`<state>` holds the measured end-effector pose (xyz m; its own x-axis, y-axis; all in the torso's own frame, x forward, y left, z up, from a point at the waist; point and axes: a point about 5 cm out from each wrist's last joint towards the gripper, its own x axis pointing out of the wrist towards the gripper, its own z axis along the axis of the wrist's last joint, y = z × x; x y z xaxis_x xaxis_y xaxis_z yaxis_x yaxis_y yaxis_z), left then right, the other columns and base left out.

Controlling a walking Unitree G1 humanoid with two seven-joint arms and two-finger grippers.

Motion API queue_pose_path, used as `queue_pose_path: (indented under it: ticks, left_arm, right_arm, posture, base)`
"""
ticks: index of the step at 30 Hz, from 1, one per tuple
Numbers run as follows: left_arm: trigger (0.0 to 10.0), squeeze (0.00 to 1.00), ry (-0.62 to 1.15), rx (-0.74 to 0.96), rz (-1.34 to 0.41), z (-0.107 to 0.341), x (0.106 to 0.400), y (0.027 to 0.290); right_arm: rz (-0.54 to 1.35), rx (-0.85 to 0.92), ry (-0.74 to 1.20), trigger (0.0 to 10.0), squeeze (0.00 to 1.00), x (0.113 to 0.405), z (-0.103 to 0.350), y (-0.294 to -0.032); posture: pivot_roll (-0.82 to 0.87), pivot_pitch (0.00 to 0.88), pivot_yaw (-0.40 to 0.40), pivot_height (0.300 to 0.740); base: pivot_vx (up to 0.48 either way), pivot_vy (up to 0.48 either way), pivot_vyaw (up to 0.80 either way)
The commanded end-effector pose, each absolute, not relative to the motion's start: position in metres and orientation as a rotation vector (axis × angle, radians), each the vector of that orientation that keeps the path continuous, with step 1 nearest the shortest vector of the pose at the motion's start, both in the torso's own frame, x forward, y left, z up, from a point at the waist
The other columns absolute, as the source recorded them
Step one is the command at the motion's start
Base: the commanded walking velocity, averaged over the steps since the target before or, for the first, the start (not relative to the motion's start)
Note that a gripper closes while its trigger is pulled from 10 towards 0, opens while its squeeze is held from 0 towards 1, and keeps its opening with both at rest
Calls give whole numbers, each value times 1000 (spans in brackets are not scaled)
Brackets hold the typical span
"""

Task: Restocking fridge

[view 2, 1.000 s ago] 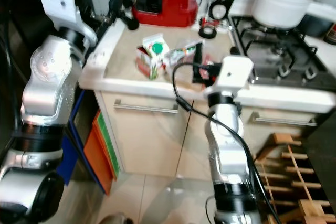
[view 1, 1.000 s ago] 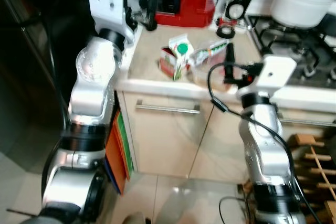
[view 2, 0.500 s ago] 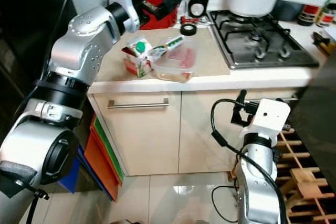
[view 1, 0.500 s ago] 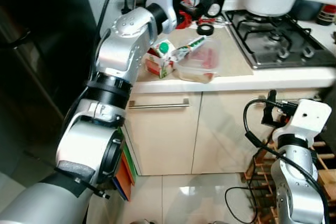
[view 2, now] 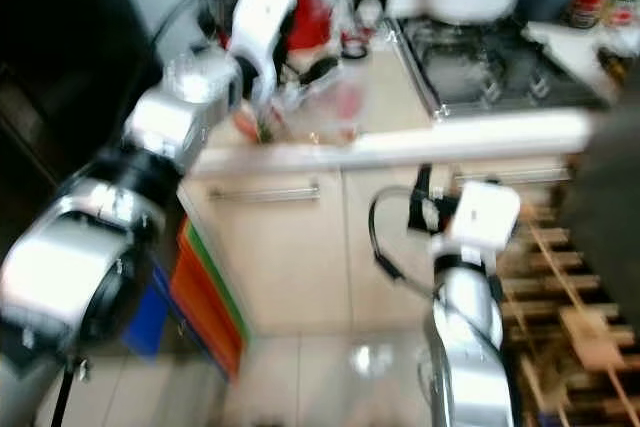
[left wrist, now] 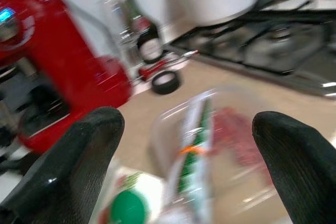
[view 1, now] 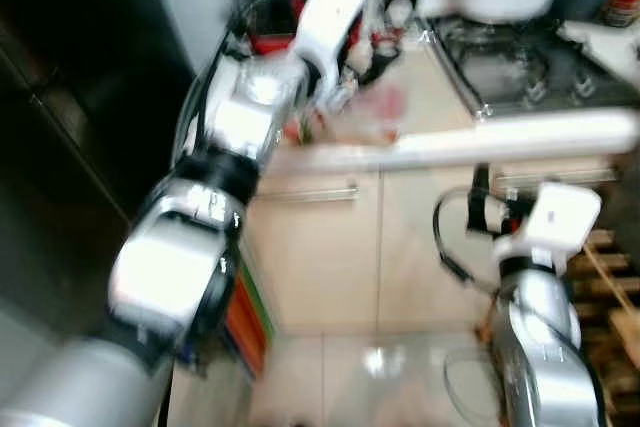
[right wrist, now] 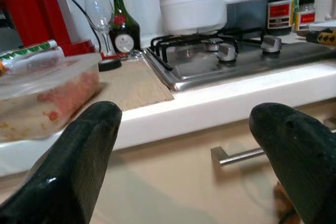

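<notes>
Near the tabletop's [view 1: 520, 137] left front corner a small red-and-white carton with a green cap [left wrist: 125, 206] is seen, and just beside it a clear plastic container [left wrist: 220, 145] with reddish food inside and a green-and-white tube [left wrist: 190, 150] lying across its lid. The head views are blurred, so finer detail cannot be told.

The container is judged light to moderate in weight, smooth and somewhat slippery, with thin walls that would flex under pressure; it would best be taken across its short sides below the rim, with the loose tube minded. The carton is judged light and stiff enough to be gripped across its flat sides.

The left hand [left wrist: 184, 145] is held above these things, its fingers [left wrist: 73, 156] spread wide with nothing between them and nothing touched. Farther right, the right hand [right wrist: 184, 145] is held low before the tabletop's front edge, near a drawer handle [right wrist: 241, 156], likewise spread wide and empty.
</notes>
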<state>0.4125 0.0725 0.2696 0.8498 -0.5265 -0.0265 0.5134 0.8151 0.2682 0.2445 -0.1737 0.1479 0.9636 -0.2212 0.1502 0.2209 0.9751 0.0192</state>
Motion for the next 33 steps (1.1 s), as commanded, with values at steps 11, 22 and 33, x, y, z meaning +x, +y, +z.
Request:
queue_pose_path:
  ticks: [11,22,33]
  left_arm:
    - [10000,0,-76,267,-580,273,415,70]
    - [10000,0,-116,294,-631,289,415,62]
    - [10000,0,-72,346,-653,282,415,54]
  right_arm:
    - [-195,18,-145,10000,0,238,149,-165]
    - [-213,30,-132,10000,0,230,145,-161]
    - [-230,27,-122,10000,0,220,147,-161]
  posture:
    - [-113,65,140,740]
    - [-122,85,170,740]
    - [-155,133,184,740]
  base:
    - [0,0,0]
    - [0,0,0]
    - [0,0,0]
